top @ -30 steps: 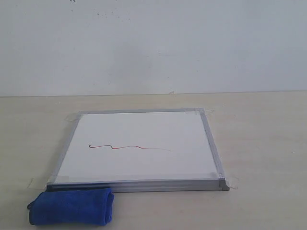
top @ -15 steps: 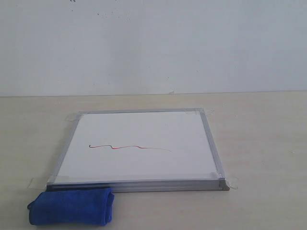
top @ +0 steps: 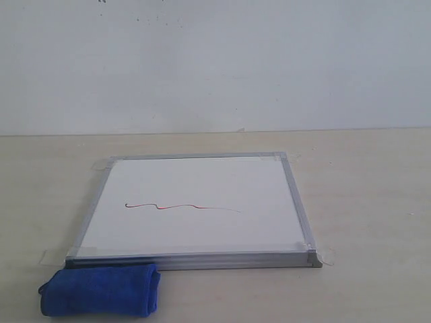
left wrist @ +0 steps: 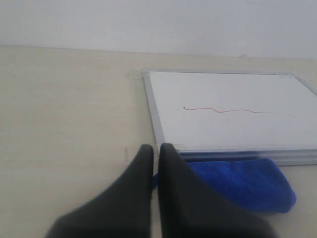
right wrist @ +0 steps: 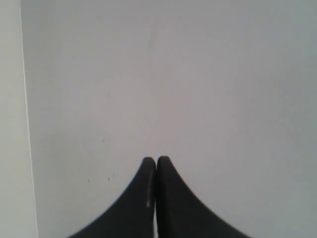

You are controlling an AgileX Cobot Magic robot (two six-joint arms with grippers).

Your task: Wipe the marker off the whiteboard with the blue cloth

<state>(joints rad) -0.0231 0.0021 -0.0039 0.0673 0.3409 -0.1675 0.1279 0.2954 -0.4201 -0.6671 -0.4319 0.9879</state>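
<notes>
The whiteboard (top: 202, 176) lies flat on the beige table, silver-framed and taped at its corners. The marker (top: 178, 206) runs as a thin wavy red line across the board's middle. The blue cloth (top: 101, 289), a rolled bundle, rests against the board's front-left edge. Neither gripper appears in the exterior view. In the left wrist view my left gripper (left wrist: 156, 147) is shut and empty, hanging short of the blue cloth (left wrist: 242, 181), with the whiteboard (left wrist: 233, 89) and the marker (left wrist: 228, 110) beyond. My right gripper (right wrist: 156, 159) is shut, facing only a plain white surface.
A white wall (top: 215, 60) stands behind the beige table (top: 363, 195). Bare tabletop surrounds the board on the left, right and far side. A vertical seam (right wrist: 25, 124) shows on the surface in the right wrist view.
</notes>
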